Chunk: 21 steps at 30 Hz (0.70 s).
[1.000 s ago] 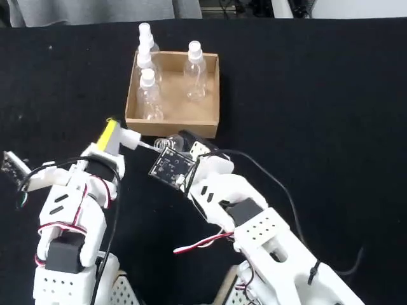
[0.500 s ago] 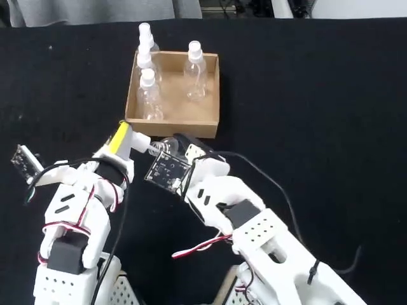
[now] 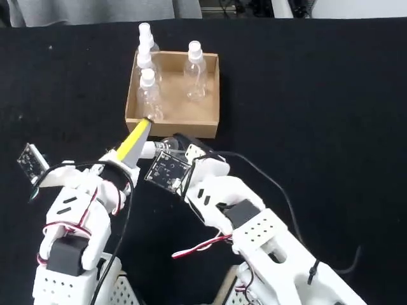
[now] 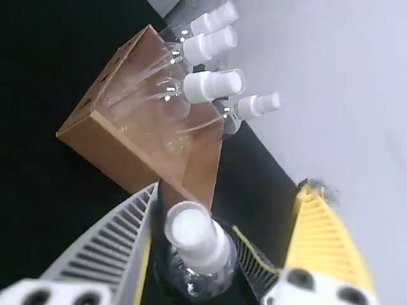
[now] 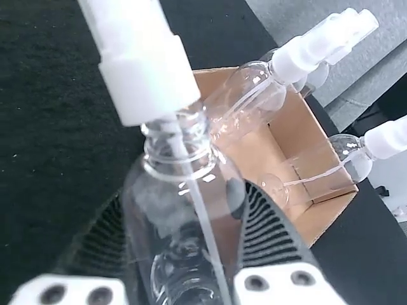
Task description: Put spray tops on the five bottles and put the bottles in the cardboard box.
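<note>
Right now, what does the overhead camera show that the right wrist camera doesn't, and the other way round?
Overhead: the left arm and right arm, the black table around them, and the cardboard box from above with four capped bottles standing inside. Right wrist: a close look at the fifth bottle, with the thin tube running down inside it and the white spray top sitting over its bare neck threads. Both: the box, bottles in it, and the fifth bottle near the box.
</note>
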Motion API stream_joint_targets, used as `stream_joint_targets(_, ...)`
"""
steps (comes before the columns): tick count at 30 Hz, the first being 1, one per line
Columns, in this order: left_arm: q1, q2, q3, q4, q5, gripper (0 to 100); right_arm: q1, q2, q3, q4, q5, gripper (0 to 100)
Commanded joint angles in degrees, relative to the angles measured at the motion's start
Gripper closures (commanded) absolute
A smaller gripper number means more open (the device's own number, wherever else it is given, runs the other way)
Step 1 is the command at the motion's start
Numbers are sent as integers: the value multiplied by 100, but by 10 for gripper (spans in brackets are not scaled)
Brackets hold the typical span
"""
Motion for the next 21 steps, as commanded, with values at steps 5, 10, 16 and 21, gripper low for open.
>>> stream_joint_targets(5, -708, -44, -400, -334, 501, 690, -132, -189, -31, -62, -26, 956)
stream_joint_targets(10, -1068, -44, -488, -334, 800, 690, -141, -224, -31, -62, -35, 956)
stream_joint_targets(16, -1402, -44, -453, -334, 870, 690, -141, -233, -31, -211, -571, 956)
stream_joint_targets(21, -1701, -44, -426, -308, 870, 690, -114, -233, -13, -598, -1442, 953)
